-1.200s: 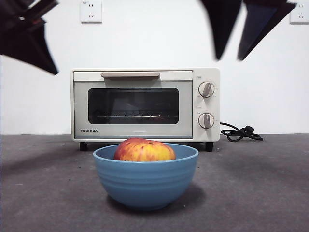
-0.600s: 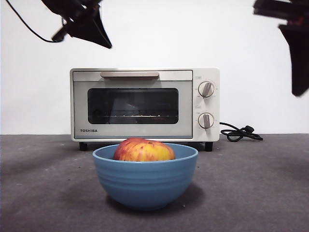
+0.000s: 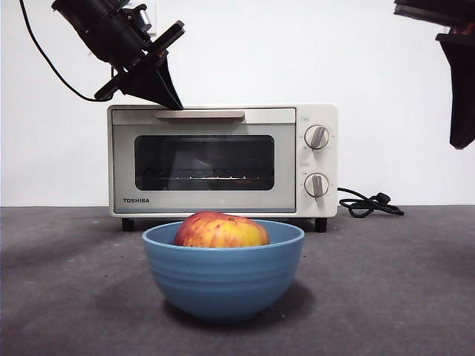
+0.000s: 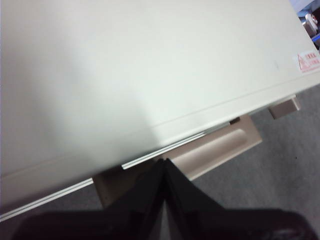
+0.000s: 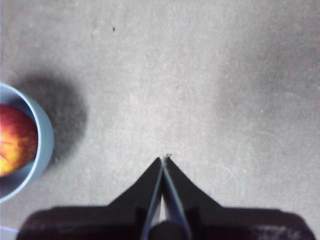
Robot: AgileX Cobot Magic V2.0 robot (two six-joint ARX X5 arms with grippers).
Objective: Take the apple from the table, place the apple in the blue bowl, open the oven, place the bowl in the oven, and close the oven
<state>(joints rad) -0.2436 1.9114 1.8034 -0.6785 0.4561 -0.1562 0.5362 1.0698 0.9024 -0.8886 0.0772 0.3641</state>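
Observation:
The red and yellow apple [image 3: 221, 230] lies inside the blue bowl [image 3: 223, 277], which stands on the table [image 3: 67, 297] in front of the oven [image 3: 223, 159]. The oven's dark glass door is closed. My left gripper [image 3: 169, 100] is shut and hangs just above the left end of the beige bar handle [image 3: 200, 115]; its wrist view shows the jaw tips [image 4: 163, 161] over the handle [image 4: 215, 150] and the oven's cream top. High at the right, my right gripper [image 3: 460, 141] is shut above bare table, and its wrist view [image 5: 163, 159] catches the bowl [image 5: 42, 135] with the apple [image 5: 15, 137] off to one side.
A black cord [image 3: 367, 204] lies coiled on the table to the right of the oven. Two knobs [image 3: 318, 137] sit on the oven's right panel. A white wall rises behind everything.
The left arm has come in from the upper left and moved up to the oven's handle. The right arm has swung away to the upper right corner. Bowl and apple have not moved.

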